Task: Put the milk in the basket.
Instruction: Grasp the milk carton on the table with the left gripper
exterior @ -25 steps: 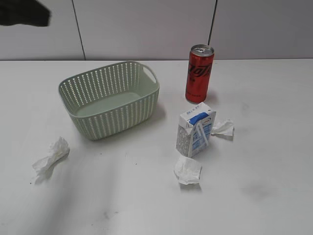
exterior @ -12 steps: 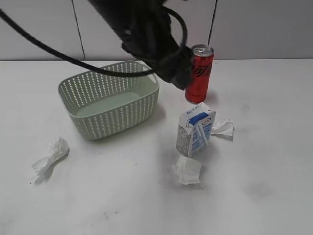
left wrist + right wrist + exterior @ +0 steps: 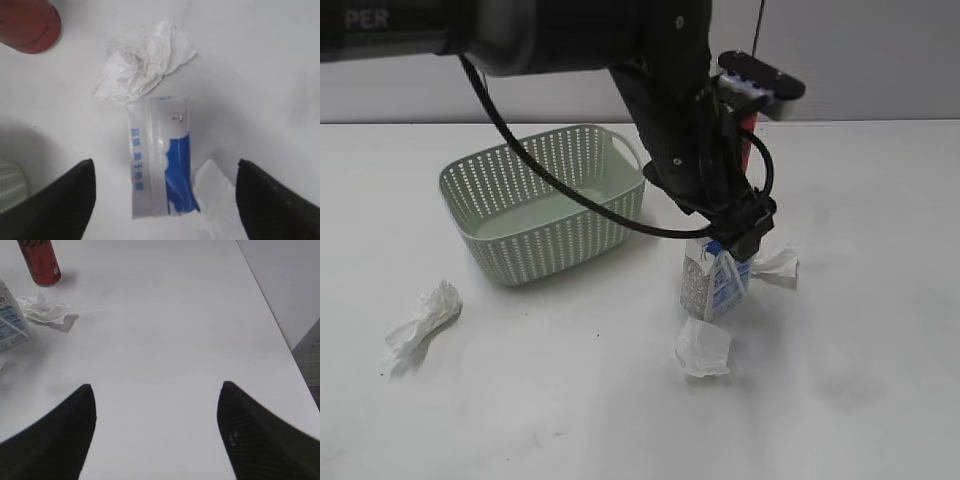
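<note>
The milk (image 3: 712, 287) stands upright on the white table, right of the basket (image 3: 560, 238). My left gripper (image 3: 738, 243) reaches across from the upper left and hangs just above the carton. In the left wrist view the gripper (image 3: 165, 162) is open, and the carton's white and blue top (image 3: 160, 160) lies between its two black fingers, apart from both. My right gripper (image 3: 157, 385) is open and empty over bare table. The milk (image 3: 10, 322) shows at the left edge of that view. The right gripper is out of the exterior view.
A red soda can (image 3: 749, 150) stands behind the milk, mostly hidden by the left arm. Crumpled tissues lie right of the carton (image 3: 778, 264), in front of it (image 3: 703, 348) and at the far left (image 3: 423, 318). The table's right edge (image 3: 280, 325) drops off.
My left arm has swept in from the upper left, passed over the basket and come down over the milk. The milk, basket, can and tissues have not moved.
</note>
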Action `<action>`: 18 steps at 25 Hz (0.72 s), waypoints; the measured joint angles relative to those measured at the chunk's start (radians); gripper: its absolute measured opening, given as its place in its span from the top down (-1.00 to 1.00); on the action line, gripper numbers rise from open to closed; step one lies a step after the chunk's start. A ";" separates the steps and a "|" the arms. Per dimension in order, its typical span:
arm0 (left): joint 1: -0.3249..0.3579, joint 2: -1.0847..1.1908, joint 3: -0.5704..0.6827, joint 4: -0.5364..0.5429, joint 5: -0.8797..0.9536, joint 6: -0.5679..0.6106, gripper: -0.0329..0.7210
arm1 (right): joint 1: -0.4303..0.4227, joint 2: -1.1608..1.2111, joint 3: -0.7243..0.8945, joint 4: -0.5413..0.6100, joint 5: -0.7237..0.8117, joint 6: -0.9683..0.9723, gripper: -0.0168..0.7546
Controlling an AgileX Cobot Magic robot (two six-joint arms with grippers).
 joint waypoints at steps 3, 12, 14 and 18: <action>0.000 0.039 0.000 0.000 -0.028 0.000 -0.85 | 0.000 0.000 0.000 0.000 0.000 0.000 -0.56; 0.000 0.147 -0.001 -0.007 -0.083 0.000 -0.75 | 0.000 0.000 0.000 0.000 0.000 0.001 -0.56; 0.000 0.163 -0.001 -0.012 -0.089 0.000 -0.63 | 0.000 0.000 0.000 0.000 0.000 0.001 -0.56; 0.000 0.164 -0.004 -0.018 -0.105 0.000 -0.20 | 0.000 0.000 0.000 0.000 0.000 0.001 -0.56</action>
